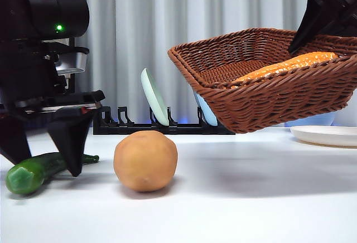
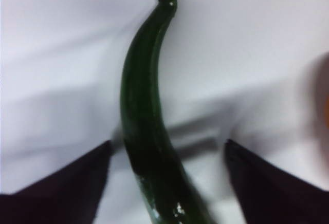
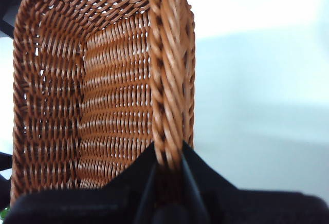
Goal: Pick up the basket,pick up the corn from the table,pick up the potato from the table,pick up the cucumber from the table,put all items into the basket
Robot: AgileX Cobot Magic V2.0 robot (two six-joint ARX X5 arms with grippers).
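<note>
Front view: the basket hangs tilted above the table, gripped at its far rim by the right gripper, with the corn lying inside. The potato sits on the table, just beside the cucumber, where the left gripper stands low with a jaw on either side of it. With the basket tipped this far, the corn could slide toward the low end and roll out.

Left wrist view: the left gripper is spread wide, the cucumber running between the jaws but nearer one. Its skin looks glossy and curved; closing off-centre may squirt it sideways, possibly into the potato.

Right wrist view: the right gripper is clamped on the basket rim only. That narrow hold may let the basket swing as weight is added, though blur hides how deep the grip goes.
</note>
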